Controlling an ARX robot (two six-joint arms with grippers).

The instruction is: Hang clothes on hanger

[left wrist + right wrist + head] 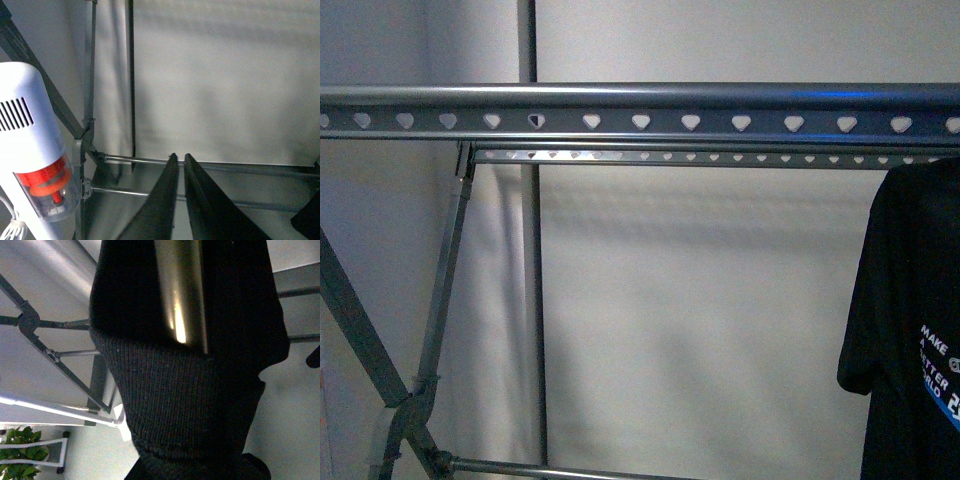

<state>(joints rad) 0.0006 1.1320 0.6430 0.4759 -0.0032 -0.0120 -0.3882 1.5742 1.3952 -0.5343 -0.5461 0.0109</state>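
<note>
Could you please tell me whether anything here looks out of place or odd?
Nothing looks damaged. The black T-shirt hangs under a rail of the drying rack, cut off by the front view's right edge. Black ribbed fabric fills most of the right wrist view, with a shiny metal bar across it.

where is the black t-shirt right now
In the front view the black T-shirt hangs at the far right edge, just below the heart-holed rails of the drying rack.
</note>
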